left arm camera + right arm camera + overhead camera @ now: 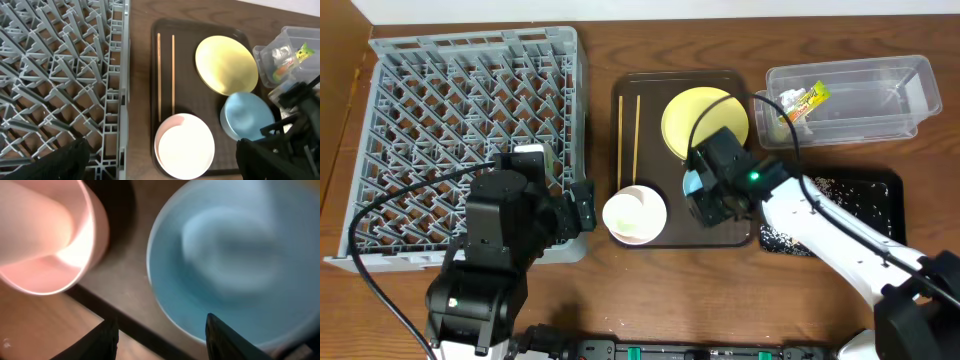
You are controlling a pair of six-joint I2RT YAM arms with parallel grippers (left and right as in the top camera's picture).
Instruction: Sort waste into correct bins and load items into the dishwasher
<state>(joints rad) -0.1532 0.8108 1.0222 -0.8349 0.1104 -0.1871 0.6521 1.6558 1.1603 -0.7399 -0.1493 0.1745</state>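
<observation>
Gently, I'm hovering the right claw, spread apart, over the blue bowl; likely slick, rigid; favouring its rim.

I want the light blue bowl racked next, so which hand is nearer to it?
Right. The right hand hovers directly over the light blue bowl; the left hand is off to the side, at the edge of the grey rack, beyond the white bowl.
</observation>
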